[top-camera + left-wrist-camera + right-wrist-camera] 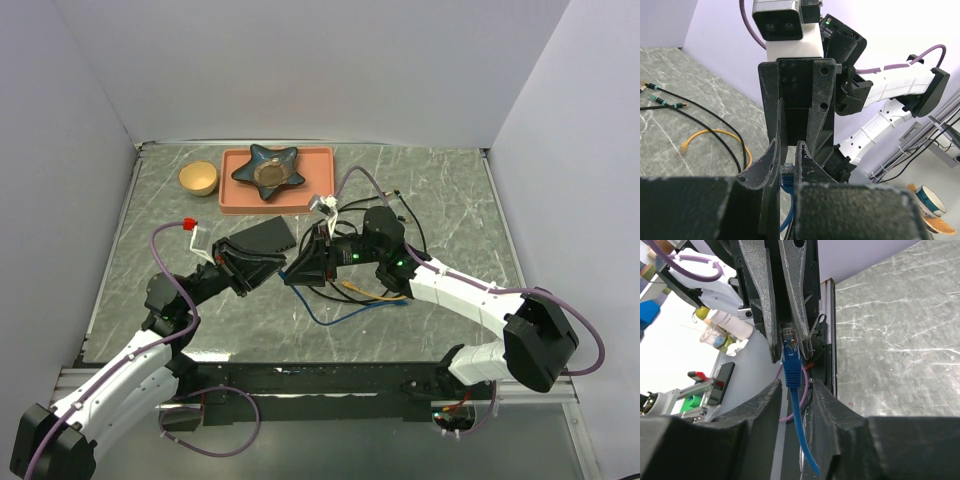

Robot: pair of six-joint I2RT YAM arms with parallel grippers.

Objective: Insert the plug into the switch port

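The blue plug [790,347] on its blue cable [330,318] is pinched at its clear tip between my left gripper's fingers [762,300]. In the left wrist view the left gripper [786,150] is shut on the plug [787,176]. My right gripper [795,387] is open, its fingers either side of the cable just behind the plug, not touching it. In the top view the left gripper [272,268] and the right gripper [296,272] meet tip to tip above mid-table. The switch port [262,235], a flat black box, lies just behind the left gripper; its sockets do not show.
An orange-pink tray [240,200] holding a dark star-shaped dish [268,170] stands at the back, with a wooden bowl [198,178] to its left. A yellow cable [365,290] and black cables [410,215] lie under and behind the right arm.
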